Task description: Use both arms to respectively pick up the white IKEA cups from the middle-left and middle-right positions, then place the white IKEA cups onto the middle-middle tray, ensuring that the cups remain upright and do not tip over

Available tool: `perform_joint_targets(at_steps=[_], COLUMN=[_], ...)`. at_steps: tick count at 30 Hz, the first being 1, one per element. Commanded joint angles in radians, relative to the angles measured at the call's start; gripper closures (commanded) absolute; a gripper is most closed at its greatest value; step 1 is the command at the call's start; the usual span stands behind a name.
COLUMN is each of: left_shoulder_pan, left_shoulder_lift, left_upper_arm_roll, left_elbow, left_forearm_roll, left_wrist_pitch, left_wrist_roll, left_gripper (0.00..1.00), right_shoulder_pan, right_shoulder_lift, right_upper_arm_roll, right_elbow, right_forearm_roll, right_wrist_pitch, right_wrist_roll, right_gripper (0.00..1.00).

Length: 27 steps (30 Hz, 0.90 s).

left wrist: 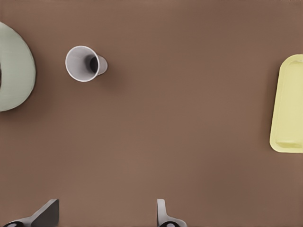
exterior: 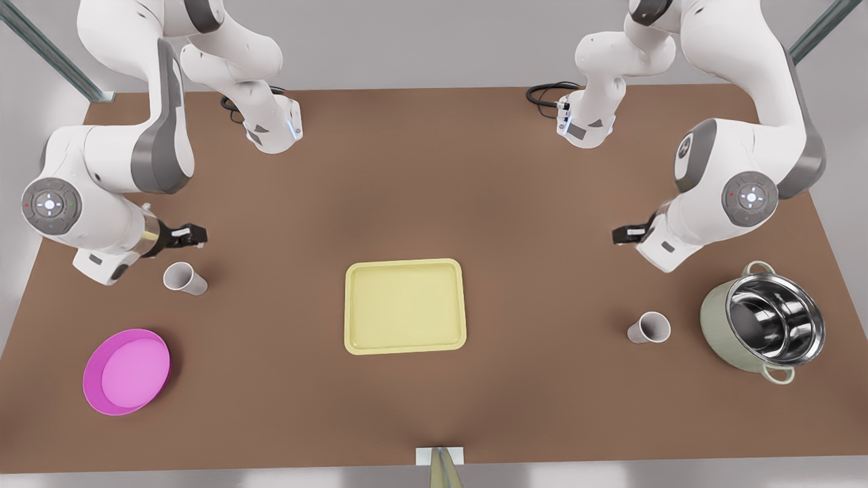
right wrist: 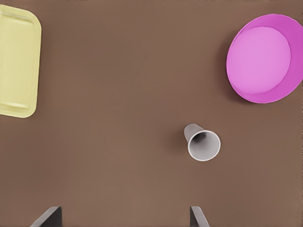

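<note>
Two white cups stand upright on the brown table. One cup (exterior: 184, 278) (right wrist: 203, 142) is at the front view's left, and my right gripper (exterior: 195, 235) (right wrist: 123, 216) hovers open just behind it, apart from it. The other cup (exterior: 649, 328) (left wrist: 85, 63) is at the front view's right. My left gripper (exterior: 622, 235) (left wrist: 105, 215) hangs open some way behind that cup, with nothing between its fingers. The pale yellow tray (exterior: 405, 306) (left wrist: 289, 104) (right wrist: 16, 61) lies bare in the middle of the table.
A round magenta plate (exterior: 127, 371) (right wrist: 264, 57) lies near the front-left cup. A pale green steel-lined pot (exterior: 763, 324) (left wrist: 14, 66) stands close to the right cup. A small white bracket (exterior: 439, 457) sits at the table's front edge.
</note>
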<state>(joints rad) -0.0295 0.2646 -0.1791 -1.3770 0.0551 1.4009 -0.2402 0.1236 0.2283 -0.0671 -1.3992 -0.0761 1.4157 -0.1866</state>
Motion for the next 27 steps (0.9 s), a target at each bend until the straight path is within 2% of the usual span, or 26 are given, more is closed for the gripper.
perform_joint_targets(at_steps=[1,2,3,6,9,11,13,23,24,25,26,27], left_shoulder_pan=[-0.001,0.000,0.010,0.112,0.230,0.227,0.224,0.224,0.223,0.218,0.215,0.209], left_shoulder_lift=[-0.002,0.002,0.063,0.271,0.393,0.398,0.418,0.481,0.482,0.481,0.475,0.473], left_upper_arm_roll=[0.003,0.004,0.035,0.041,0.041,0.053,0.053,0.118,0.118,0.118,0.118,0.118], left_elbow=[0.000,0.000,0.018,0.062,0.052,0.036,0.035,-0.102,-0.102,-0.103,-0.115,-0.123], left_forearm_roll=[-0.001,-0.001,-0.001,-0.001,-0.061,-0.061,-0.060,-0.057,-0.058,-0.058,-0.060,-0.064], left_wrist_pitch=[0.036,0.043,0.047,0.288,0.478,0.549,0.590,0.693,0.698,0.693,0.690,0.690], left_wrist_roll=[-0.011,-0.011,0.004,0.081,0.236,0.240,0.240,0.240,0.240,0.236,0.234,0.233], left_gripper=[0.00,0.00,0.00,0.00,0.00,0.00,0.00,0.00,0.04,0.36,0.43,0.55], right_shoulder_pan=[-0.013,-0.013,-0.016,-0.174,-0.282,-0.309,-0.340,-0.366,-0.372,-0.377,-0.381,-0.389], right_shoulder_lift=[-0.018,-0.015,-0.007,0.140,0.241,0.250,0.146,0.129,0.131,0.131,0.132,0.138], right_upper_arm_roll=[0.000,0.000,0.001,0.000,0.003,0.001,0.003,0.000,0.000,0.000,0.000,0.000], right_elbow=[-0.024,-0.020,-0.017,-0.029,-0.023,-0.069,-0.299,-0.515,-0.523,-0.535,-0.543,-0.555], right_forearm_roll=[-0.001,-0.002,-0.001,0.050,0.058,0.058,0.070,0.078,0.076,0.076,0.076,0.076], right_wrist_pitch=[0.058,0.058,0.055,0.098,0.296,0.394,0.652,0.736,0.741,0.749,0.752,0.772], right_wrist_roll=[-0.116,-0.119,-0.120,-0.241,-0.327,-0.341,-0.409,-0.407,-0.407,-0.407,-0.407,-0.407], right_gripper=[0.00,0.00,0.00,0.00,0.00,0.00,0.00,0.00,0.00,0.00,0.00,0.00])
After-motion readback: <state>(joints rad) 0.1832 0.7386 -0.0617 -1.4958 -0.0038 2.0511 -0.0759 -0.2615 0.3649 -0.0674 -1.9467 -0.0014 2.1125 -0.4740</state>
